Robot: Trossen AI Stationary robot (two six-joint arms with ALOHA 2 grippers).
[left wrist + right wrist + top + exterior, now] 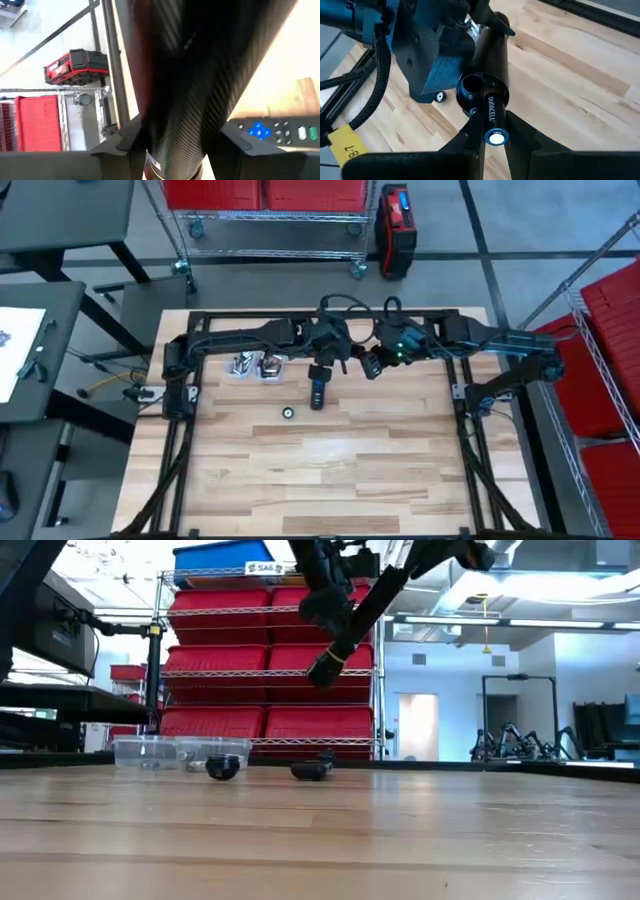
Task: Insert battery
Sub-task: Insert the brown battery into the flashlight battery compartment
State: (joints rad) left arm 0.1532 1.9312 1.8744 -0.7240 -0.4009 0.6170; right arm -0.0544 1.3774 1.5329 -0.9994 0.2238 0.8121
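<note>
Found both arms stretched in from their own sides along the far edge of the table (330,470), wrists meeting above its middle. Saw the left gripper (175,150) clamped on the flashlight tube (190,65), one finger on each side of the dark ribbed barrel, and holding it in the air, clear of the wood. Found the tube's open mouth turned toward the right arm. Saw the right gripper (492,132) pinching the battery (492,112) between its two fingers, with the marked casing pointing straight at that mouth. Placed the battery's leading end right at the rim of the opening; could not tell whether it had gone inside. Noted a small round cap (288,412) lying alone on the wood, near a remote (317,390) with blue buttons directly under the raised grippers. Noted two clear containers (252,367) side by side, just left of the left gripper.
</note>
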